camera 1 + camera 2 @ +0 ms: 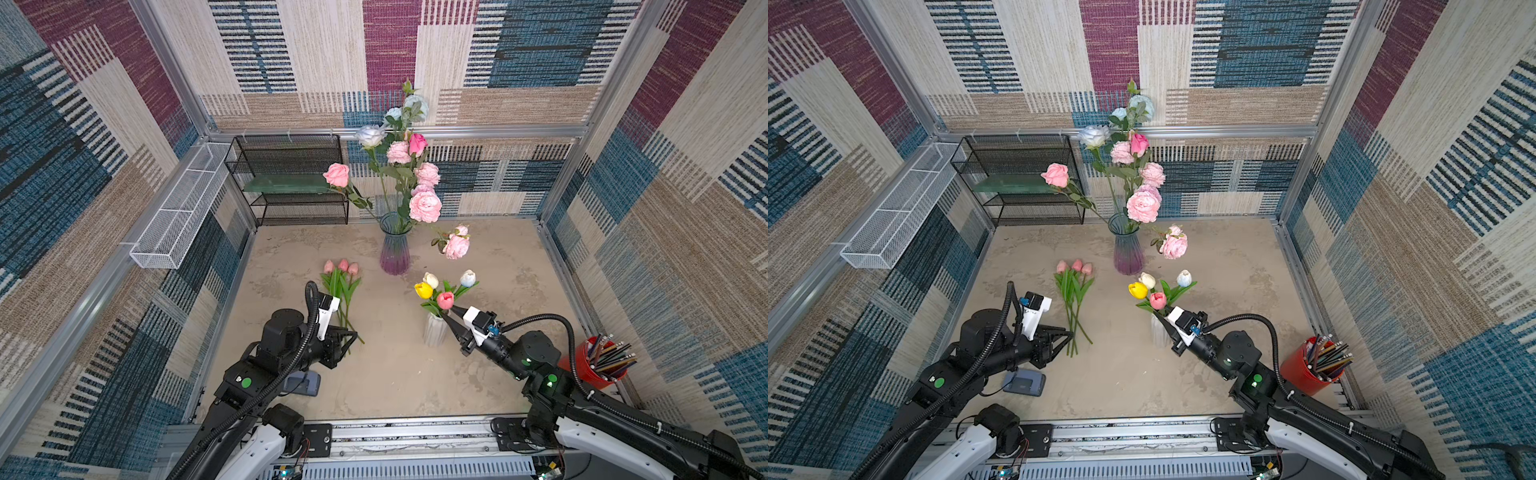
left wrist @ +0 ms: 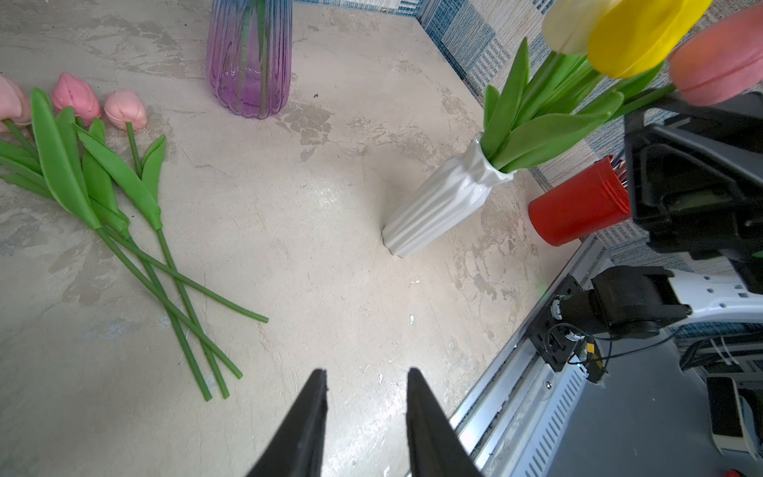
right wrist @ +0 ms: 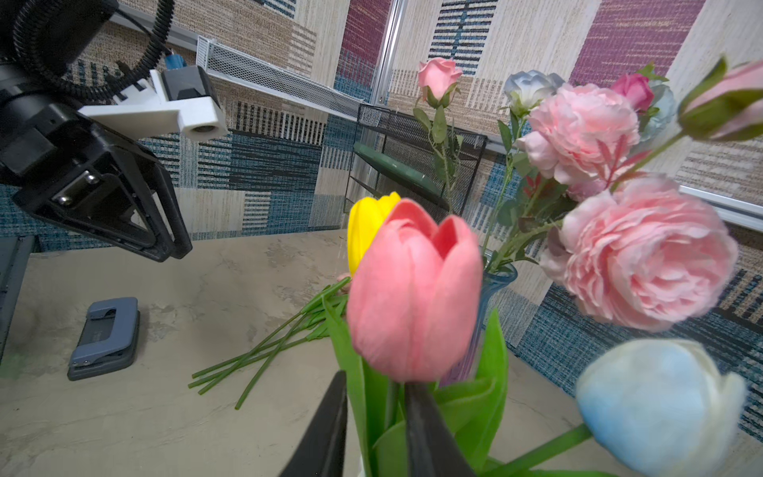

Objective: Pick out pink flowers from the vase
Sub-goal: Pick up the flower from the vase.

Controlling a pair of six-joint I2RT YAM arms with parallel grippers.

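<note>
A pink tulip (image 1: 445, 300) (image 3: 413, 289) stands in the white ribbed vase (image 1: 434, 332) (image 2: 437, 206) with a yellow, a white and a pale blue tulip. My right gripper (image 1: 448, 311) (image 3: 376, 380) is open just under that pink head, with its stem and a leaf between the jaws. Three pink tulips (image 1: 343, 266) (image 2: 78, 97) lie flat on the table. My left gripper (image 1: 351, 338) (image 2: 366, 371) hangs open and empty beside their stem ends. Pink roses (image 1: 424, 205) and pale blue ones fill the purple glass vase (image 1: 395, 249) behind.
A red cup of pencils (image 1: 592, 365) stands at the right wall, close to my right arm. A grey hole punch (image 1: 303, 382) lies under my left arm. A black mesh shelf (image 1: 291, 178) and a white wire basket (image 1: 183, 212) sit at the back left.
</note>
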